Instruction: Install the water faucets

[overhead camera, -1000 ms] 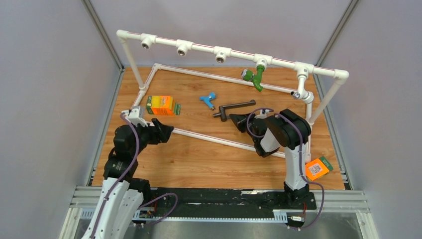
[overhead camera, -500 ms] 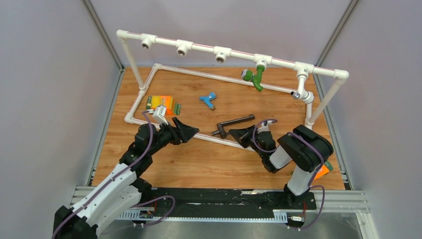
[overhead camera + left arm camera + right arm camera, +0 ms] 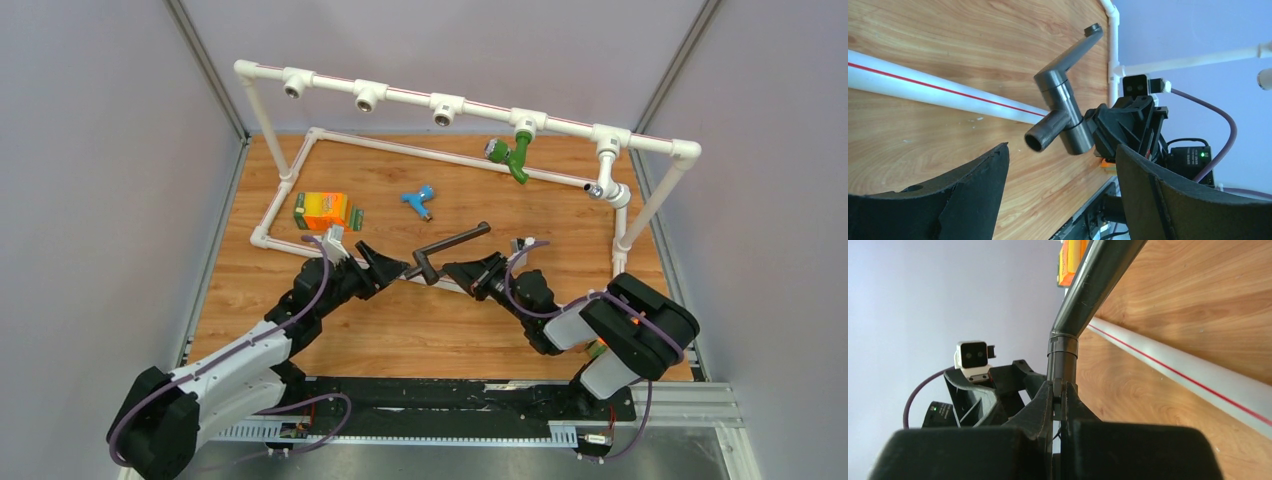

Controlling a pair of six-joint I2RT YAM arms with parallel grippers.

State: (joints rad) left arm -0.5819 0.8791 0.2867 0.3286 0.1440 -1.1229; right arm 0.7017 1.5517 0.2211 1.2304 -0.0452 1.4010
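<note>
- My right hand [image 3: 462,272] is clamped on the dark faucet [image 3: 452,245], gripping the thick short end near its elbow. In the right wrist view the fingers [image 3: 1045,405] are pressed on the barrel with only a sliver of gap between them.
- The dark faucet is off the bench [image 3: 400,330], over the near rail of the frame [image 3: 400,95]. Its long tube slants up and away toward the back right.
- From the left wrist view, the faucet's open side stub points toward my left hand [image 3: 1062,150], and the rail with its red line passes behind it. I cannot tell whether faucet and rail touch.
- My left hand is spread wide and holds nothing. Its two fingers frame the stub from just beside it, without touching.
- The two hands face each other across the faucet, close together, near the middle of the bench.
- The blue faucet [image 3: 419,200] lies loose on the bench inside the frame, behind the dark one.
- The green faucet [image 3: 512,152] hangs from a socket on the top rail, right of centre.
- A white faucet with a chrome tip [image 3: 605,190] hangs under the rightmost socket.
- Three sockets on the left of that rail are open.
- An orange box [image 3: 322,210] sits on the bench, just inside the frame's left corner.
</note>
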